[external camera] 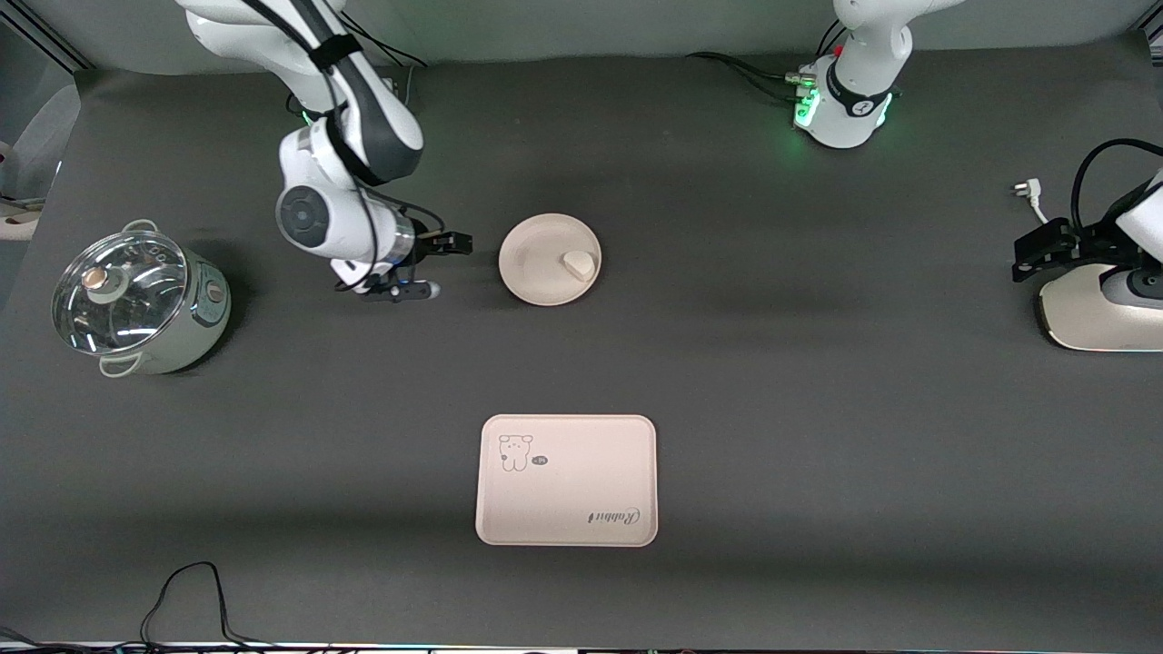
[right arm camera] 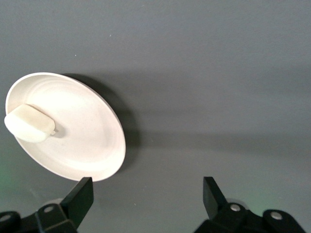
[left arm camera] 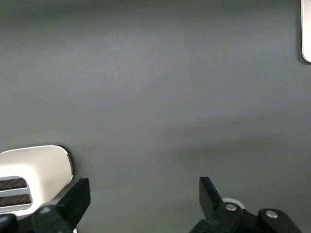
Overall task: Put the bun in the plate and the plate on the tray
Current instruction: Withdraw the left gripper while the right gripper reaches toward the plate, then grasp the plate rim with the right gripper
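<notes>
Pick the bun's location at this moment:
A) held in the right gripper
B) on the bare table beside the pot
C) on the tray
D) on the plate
D. The bun lies on the plate, off-centre near its rim; the tray is bare and the right gripper is open, holding nothing.
</notes>
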You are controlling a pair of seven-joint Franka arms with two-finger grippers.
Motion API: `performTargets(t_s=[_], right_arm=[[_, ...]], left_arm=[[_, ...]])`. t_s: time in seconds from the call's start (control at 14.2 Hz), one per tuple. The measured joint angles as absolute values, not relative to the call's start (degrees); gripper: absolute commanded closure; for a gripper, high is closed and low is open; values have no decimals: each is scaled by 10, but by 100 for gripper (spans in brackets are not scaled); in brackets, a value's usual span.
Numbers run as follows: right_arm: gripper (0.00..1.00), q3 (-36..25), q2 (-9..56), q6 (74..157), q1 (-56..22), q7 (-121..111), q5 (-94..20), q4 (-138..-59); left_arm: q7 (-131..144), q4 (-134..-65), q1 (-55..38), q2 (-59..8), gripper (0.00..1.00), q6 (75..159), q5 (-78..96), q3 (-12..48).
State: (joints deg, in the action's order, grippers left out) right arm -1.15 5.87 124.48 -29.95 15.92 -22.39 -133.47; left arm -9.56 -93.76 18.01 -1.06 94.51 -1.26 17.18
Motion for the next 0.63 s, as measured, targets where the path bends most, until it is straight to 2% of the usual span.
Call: performTargets(t_s=[0.63], right_arm=[[0, -12, 154, 1360, -356, 226, -247, -1337]], left_arm=[[-93, -942, 177, -12, 0, 950, -16, 175]])
